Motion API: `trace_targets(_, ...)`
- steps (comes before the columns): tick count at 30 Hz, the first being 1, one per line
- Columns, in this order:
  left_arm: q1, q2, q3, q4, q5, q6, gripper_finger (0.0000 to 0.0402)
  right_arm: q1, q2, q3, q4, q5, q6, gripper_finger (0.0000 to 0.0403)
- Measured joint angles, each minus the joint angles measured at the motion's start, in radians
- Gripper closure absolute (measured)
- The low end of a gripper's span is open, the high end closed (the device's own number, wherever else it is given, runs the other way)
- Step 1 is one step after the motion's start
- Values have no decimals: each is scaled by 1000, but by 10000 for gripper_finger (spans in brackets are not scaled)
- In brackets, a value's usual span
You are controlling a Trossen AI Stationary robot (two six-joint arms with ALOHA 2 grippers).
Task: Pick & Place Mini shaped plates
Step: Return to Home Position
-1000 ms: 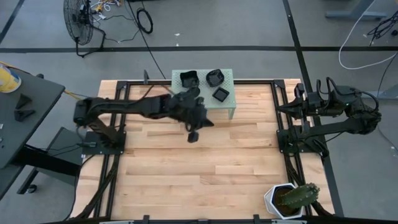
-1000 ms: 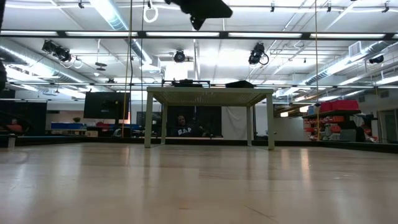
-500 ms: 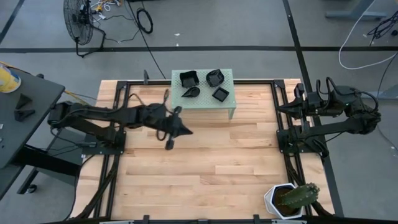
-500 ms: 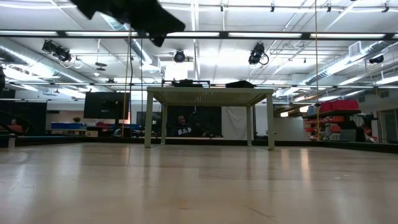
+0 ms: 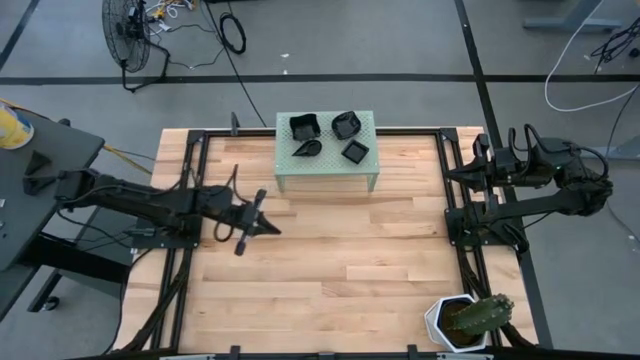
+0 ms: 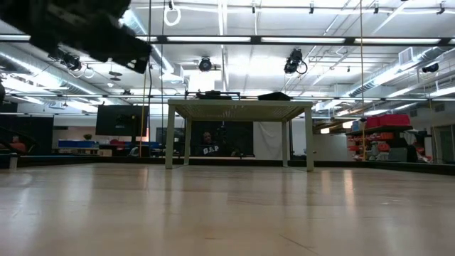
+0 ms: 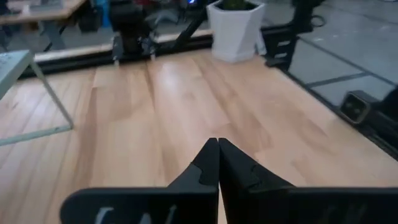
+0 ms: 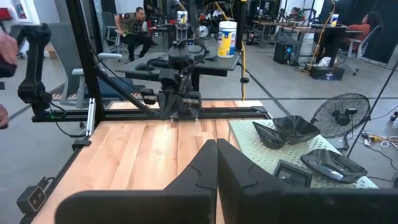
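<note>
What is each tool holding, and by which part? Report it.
Nothing is held. The left tool and right tool are shut on nothing; the mini shaped plates sit on the green stand.

High view: overhead, straight down, far enough to take in the whole tabletop (image 5: 330, 270) and both arms. Low view: at tabletop height, level across the wood toward the green stand (image 6: 239, 108) and the room behind. Left wrist view: close over the left end effector (image 7: 217, 146), facing the white pot (image 7: 235, 31) — 4 o'clock from overhead. Right wrist view: over the right end effector (image 8: 216, 144), facing the left arm — 9 o'clock from overhead.
</note>
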Motion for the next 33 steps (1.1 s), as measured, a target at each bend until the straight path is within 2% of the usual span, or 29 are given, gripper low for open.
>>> trace_targets(10, -28, -205, -236, 47, 17, 75, 400, 0, 0, 0, 0, 0, 0, 399)
trace_targets(23, -24, -403, -330, 7, 14, 77, 400, 0, 0, 0, 0, 0, 0, 399)
trace_targets(29, -24, -483, -335, -139, -115, 122, 400, 0, 0, 0, 0, 0, 0, 399)
trace_targets(33, -24, -539, -335, -170, -155, 129, 400, 0, 0, 0, 0, 0, 0, 399)
